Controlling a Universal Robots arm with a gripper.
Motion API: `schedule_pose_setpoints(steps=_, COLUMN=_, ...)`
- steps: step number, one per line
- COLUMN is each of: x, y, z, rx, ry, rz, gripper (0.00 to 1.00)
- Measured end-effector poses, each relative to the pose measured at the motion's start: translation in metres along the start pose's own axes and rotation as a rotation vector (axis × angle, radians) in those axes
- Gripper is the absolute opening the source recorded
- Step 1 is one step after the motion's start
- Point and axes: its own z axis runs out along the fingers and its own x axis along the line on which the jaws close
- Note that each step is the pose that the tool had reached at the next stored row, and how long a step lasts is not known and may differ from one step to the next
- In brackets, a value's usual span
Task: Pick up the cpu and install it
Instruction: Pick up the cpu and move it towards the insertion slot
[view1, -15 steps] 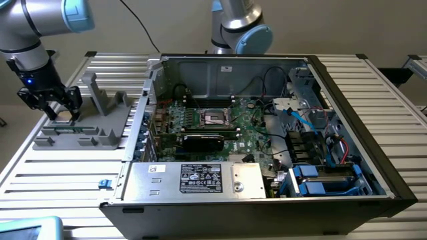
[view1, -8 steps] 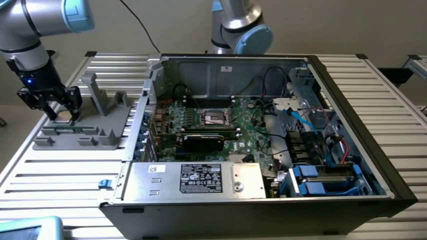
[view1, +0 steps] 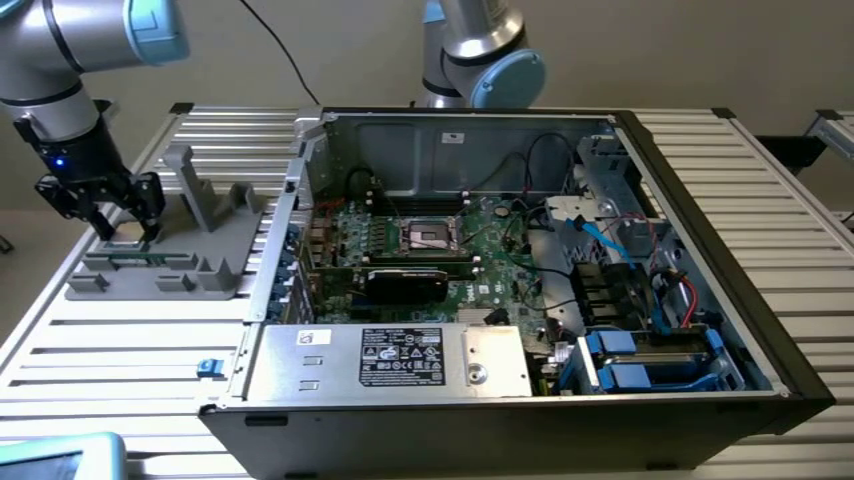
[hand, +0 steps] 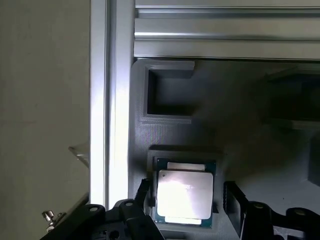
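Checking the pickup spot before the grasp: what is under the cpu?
The cpu lies flat in a square pocket of the grey tray, with the open fingers on either side. The pocket's floor beneath it is covered by the chip.

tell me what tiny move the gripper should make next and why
Probably close the gripper: its open fingers straddle the cpu, which lies flat in its recess in the grey tray, with a gap showing on each side.
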Motion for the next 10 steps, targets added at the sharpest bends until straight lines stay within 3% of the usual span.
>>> schedule_pose_setpoints(steps=10, x=-0.0001, y=0.0008, z=0.0, rx=-0.007, ry=-0.0003, rz=0.0, gripper=0.69)
